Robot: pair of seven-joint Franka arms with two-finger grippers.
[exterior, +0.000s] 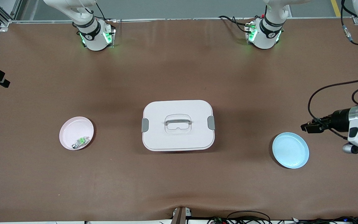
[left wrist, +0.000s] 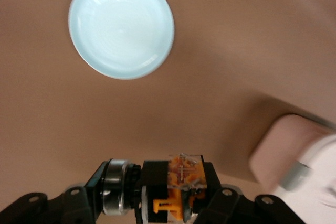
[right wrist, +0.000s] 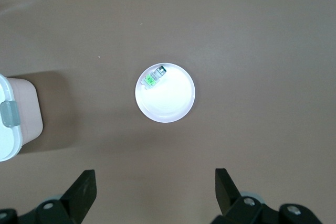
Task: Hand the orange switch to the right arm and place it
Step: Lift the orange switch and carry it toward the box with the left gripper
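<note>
Between the clamped jaws of the left gripper (left wrist: 178, 203), the orange switch (left wrist: 182, 184) is riding in the air just beside the blue plate (exterior: 290, 150). High over the pink plate (right wrist: 166, 93), the right gripper (right wrist: 155, 190) is waiting with jaws spread and holding nothing. Pickup is looking done; handover and placing are remaining.

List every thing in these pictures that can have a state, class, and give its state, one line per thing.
orange switch: held in the left claw, off the table.
left claw: shut on the orange switch, above the table beside the blue plate.
right claw: open, high over the pink plate.
blue plate: empty.
pink plate: holds the green-and-silver piece.
white box: lid on.
</note>
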